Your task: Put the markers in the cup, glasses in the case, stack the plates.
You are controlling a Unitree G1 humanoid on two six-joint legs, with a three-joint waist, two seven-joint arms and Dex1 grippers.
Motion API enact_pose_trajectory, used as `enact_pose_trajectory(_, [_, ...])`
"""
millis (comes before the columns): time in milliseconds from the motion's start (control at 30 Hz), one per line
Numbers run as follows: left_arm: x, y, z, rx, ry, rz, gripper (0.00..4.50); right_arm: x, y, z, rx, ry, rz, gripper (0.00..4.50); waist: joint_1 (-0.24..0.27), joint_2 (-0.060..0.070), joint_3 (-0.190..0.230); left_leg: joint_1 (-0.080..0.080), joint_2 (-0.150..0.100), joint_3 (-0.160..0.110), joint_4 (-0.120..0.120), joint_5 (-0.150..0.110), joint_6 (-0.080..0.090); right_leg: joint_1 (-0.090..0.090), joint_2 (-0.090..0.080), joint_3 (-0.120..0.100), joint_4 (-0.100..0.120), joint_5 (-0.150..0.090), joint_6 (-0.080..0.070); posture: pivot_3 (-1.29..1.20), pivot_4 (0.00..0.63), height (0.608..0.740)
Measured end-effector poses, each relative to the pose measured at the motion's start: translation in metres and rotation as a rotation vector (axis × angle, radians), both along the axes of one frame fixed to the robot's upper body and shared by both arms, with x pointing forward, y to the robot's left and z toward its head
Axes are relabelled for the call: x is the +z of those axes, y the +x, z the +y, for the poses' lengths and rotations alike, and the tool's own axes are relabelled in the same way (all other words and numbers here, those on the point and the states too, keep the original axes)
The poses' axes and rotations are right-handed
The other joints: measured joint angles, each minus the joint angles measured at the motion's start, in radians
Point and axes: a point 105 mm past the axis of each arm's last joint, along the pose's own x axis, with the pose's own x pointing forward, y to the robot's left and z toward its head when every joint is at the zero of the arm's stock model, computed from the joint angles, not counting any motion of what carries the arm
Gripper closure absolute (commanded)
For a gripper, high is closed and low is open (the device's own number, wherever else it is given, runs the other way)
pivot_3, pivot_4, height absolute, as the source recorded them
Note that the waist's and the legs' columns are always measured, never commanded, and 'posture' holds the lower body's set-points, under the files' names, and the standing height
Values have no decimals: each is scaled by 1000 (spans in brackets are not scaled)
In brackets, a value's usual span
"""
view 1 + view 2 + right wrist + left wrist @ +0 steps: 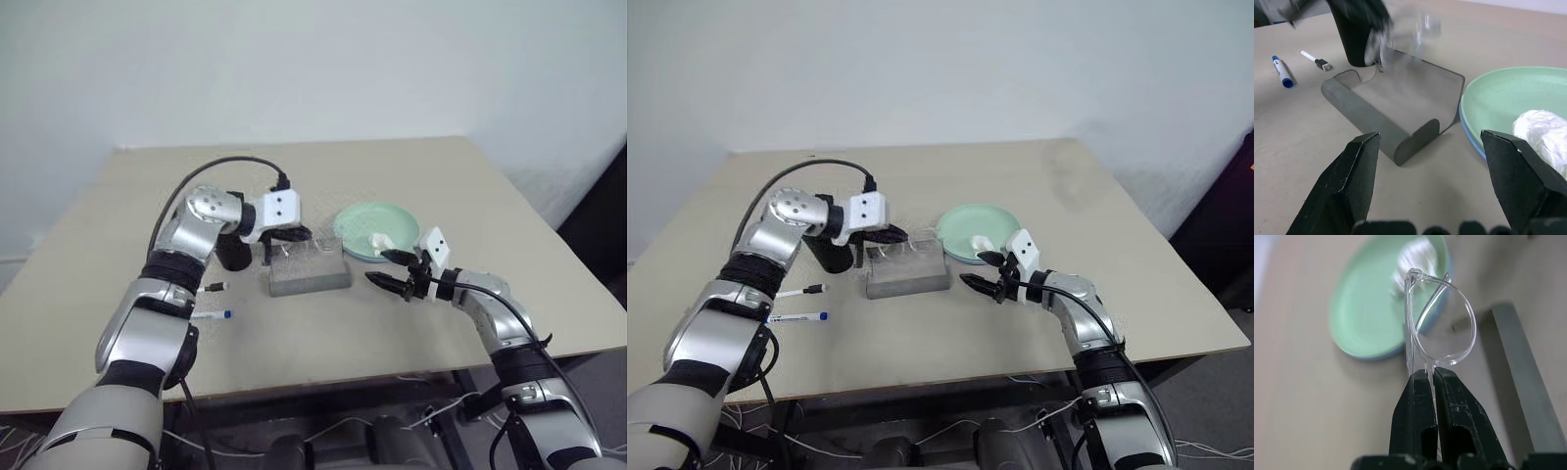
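The left gripper is clamped shut on the glasses, pinching the clear frame so the lenses hang past the fingertips above the table. In the head views it sits over the back edge of the open grey case, just to the right of the black cup.

The case lies near the middle of the table, its hollow facing up. Just beside its right end lie the plates, the mint green one stacked on the light blue one, whose rim peeks out underneath. A small white lump rests in the green plate.

The right gripper hovers close to the near right corner of the case and the near rim of the plates, its fingers spread wide and holding nothing.

The markers lie on the table left of the case: the black-capped marker nearer the cup, the blue-capped marker closer to the front edge. The two are apart and roughly parallel.

Bare tabletop stretches behind the plates to the far edge, and along the front and right edges.
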Motion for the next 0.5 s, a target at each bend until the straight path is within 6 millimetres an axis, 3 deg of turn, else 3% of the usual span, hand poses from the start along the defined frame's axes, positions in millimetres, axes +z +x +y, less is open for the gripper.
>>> enact_pose_trajectory(267, [-32,2,0,21,125,-2,4491,0,1,-1,-17,-1,-4,908,0,0,0,0,0,0,0,0,0,0,0,0,1,0,0,0,0,737])
enact_pose_trajectory(500, [-38,1,0,13,150,6,4491,0,1,-1,-18,1,-2,908,-1,0,0,0,0,0,0,0,0,0,0,0,1,0,0,0,0,737])
